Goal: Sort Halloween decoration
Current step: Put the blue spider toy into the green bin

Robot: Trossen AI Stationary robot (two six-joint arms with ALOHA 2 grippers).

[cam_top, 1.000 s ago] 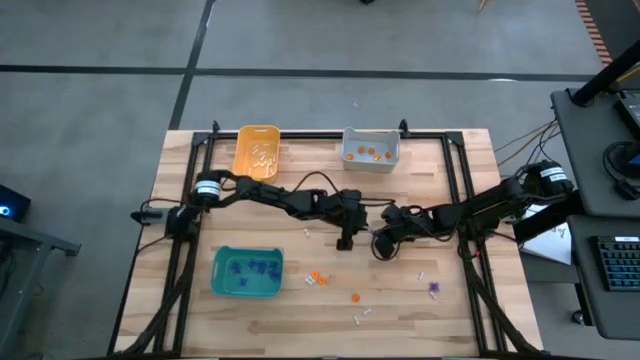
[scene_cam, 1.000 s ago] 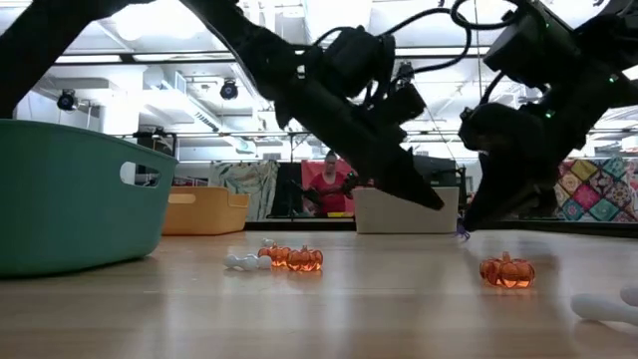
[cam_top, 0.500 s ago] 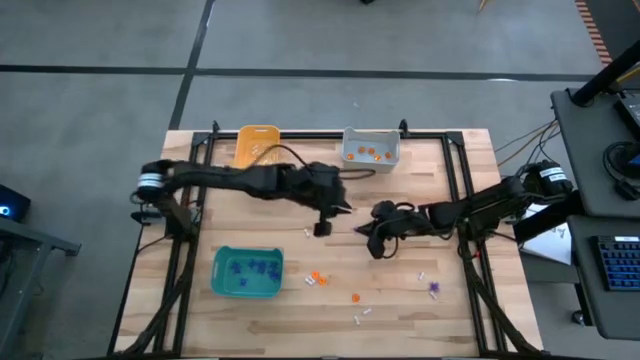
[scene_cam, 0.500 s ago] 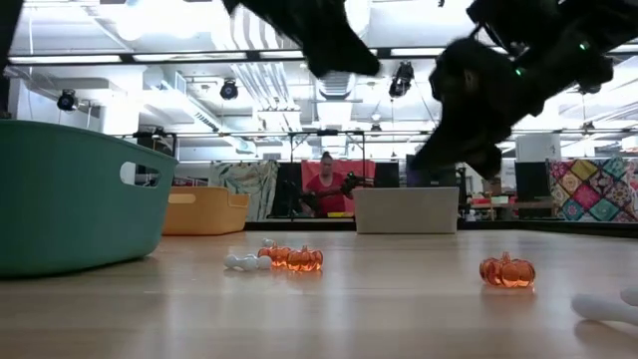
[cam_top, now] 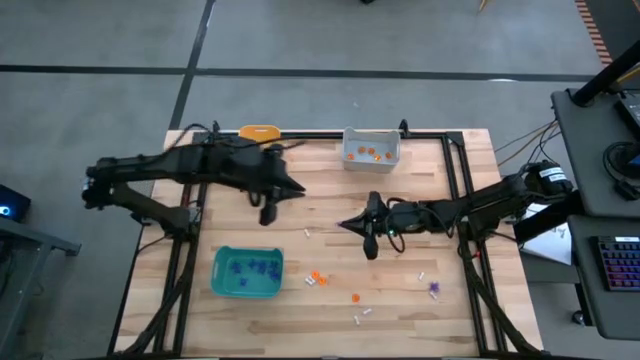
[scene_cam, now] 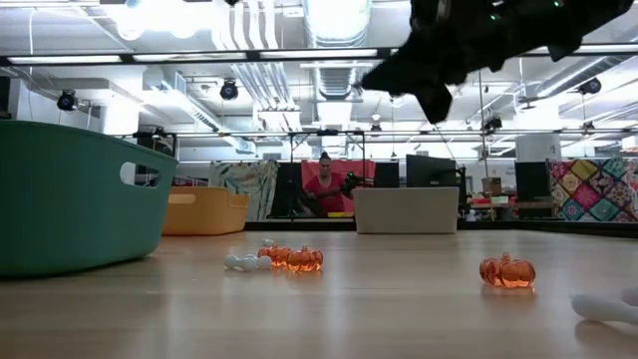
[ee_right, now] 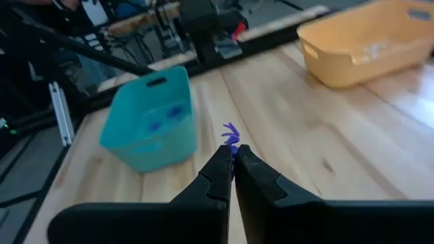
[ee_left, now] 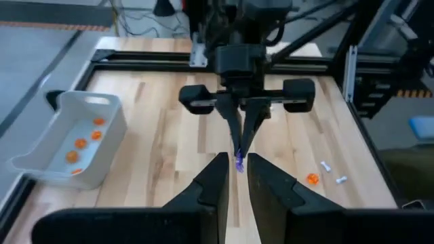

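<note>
Carrying: the right gripper [ee_right: 232, 157] pinches a purple spiky trinket [ee_right: 231, 135] at its fingertips, above the middle of the table [cam_top: 300, 185].

Right fingers: closed on the trinket, which sticks out just past the tips; the left wrist view shows it hanging at the point of the closed pair [ee_left: 239, 163].

Key relation: the teal bin [cam_top: 247, 272], already holding purple pieces, lies ahead of the right gripper and off to one side in its wrist view, toward the left arm's half of the table; the carried piece is not yet over the bin's rim. The right arm is the one positioned for this drop.

Long axis: the trinket is too small to judge an axis; its spikes fan outward from the pinch.

Left gripper [cam_top: 266, 212]: aloft near the orange-yellow bin [cam_top: 259, 132], fingers narrowly parted with nothing visible between them.

Changed from a second ago: the left arm has swung back from the table's middle toward the orange-yellow bin, and the right gripper has moved leftward and lifted clear of the tabletop.

Still loose: an orange pumpkin [scene_cam: 506, 271], an orange pair [scene_cam: 291, 258], several white pieces and a purple piece on the wood; the grey bin [cam_top: 371, 149] holds orange ones.
</note>
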